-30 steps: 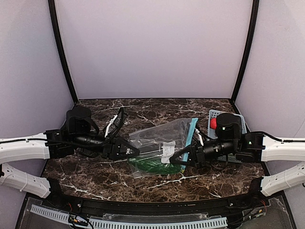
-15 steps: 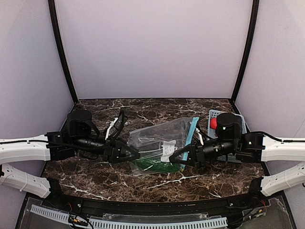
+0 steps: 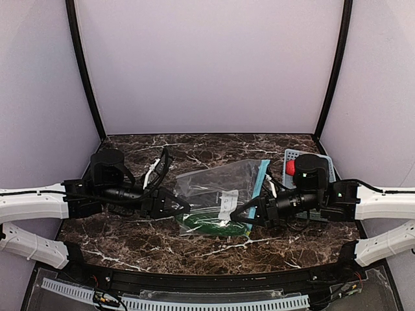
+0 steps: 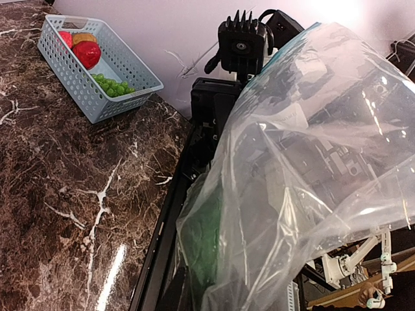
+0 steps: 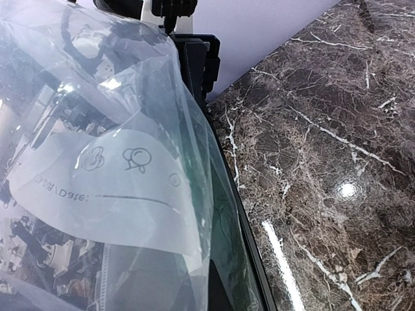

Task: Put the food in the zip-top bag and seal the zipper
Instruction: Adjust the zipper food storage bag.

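Observation:
The clear zip-top bag (image 3: 217, 184) hangs crumpled between my two grippers at the table's middle. Its teal zipper (image 3: 260, 181) runs along the right edge. A dark green item (image 3: 206, 223) lies inside, at the bottom, and also shows in the left wrist view (image 4: 206, 240). My left gripper (image 3: 181, 207) grips the bag's left edge. My right gripper (image 3: 238, 217) grips its lower right corner. The bag (image 4: 311, 129) (image 5: 97, 181) covers both sets of fingers in the wrist views. A red fruit (image 4: 85, 54), an orange one (image 4: 84, 38) and green grapes (image 4: 111, 85) sit in the basket.
The light-blue basket (image 3: 288, 155) stands at the right behind my right arm, with a red fruit (image 3: 290, 167) showing; its wall (image 4: 78, 91) is in the left wrist view. Dark marble table (image 5: 337, 129). The table's black front rail is close below the bag.
My left gripper has shifted slightly left and down. The bag is about as wide as before, with the green item still spread along its bottom. The right arm has barely moved.

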`<state>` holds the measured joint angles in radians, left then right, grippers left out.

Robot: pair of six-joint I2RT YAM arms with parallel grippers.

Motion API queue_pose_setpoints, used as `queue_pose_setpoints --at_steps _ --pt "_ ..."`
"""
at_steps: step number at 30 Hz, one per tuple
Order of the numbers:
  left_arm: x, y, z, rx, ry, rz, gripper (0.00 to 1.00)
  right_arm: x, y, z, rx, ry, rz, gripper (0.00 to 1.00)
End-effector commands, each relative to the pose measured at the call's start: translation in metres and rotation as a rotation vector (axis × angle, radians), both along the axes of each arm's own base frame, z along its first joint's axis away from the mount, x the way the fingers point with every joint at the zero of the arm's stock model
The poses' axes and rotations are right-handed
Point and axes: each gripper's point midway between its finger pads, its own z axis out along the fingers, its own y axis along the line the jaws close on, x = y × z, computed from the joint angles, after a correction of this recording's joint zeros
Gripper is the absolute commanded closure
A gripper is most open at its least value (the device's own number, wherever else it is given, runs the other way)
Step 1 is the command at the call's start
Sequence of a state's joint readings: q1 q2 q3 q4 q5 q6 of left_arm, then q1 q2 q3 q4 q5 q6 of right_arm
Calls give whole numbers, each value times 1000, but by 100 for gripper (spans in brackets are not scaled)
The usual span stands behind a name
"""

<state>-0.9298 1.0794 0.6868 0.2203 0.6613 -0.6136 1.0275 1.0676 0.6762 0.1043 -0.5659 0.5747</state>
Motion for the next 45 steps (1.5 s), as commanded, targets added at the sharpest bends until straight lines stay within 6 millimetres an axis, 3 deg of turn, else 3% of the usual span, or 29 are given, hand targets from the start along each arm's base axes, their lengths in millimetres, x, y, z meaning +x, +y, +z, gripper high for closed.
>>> queue_pose_setpoints --at_steps 1,6,14,18,20,33,39,41,42,44,45 --pt "-5 3 -1 -7 -6 -10 99 4 0 14 53 -32 -24 100" --pt "-6 4 0 -13 -10 -10 96 5 0 13 50 -29 -32 100" --pt "-9 4 -2 -12 3 -21 49 5 1 15 55 -29 -29 100" --pt "-12 3 -4 -7 3 -31 42 5 2 15 56 -28 -25 100" --pt "-12 2 -5 -6 1 -30 46 5 2 15 54 -25 -26 100" --pt "-12 5 -8 -13 9 -17 96 7 1 15 54 -29 -42 100" --pt "-12 8 -6 -16 -8 0 99 10 2 16 42 -25 -56 100" --pt "-7 11 -7 5 -20 35 81 15 2 18 29 -24 -89 100" --pt "-1 14 -10 36 -22 74 61 19 1 17 9 -21 -115 100" --pt "8 22 -9 73 -68 138 37 26 -2 13 -36 -10 -163 100" --pt "9 27 -5 84 -81 163 31 29 -4 9 -64 1 -183 100"
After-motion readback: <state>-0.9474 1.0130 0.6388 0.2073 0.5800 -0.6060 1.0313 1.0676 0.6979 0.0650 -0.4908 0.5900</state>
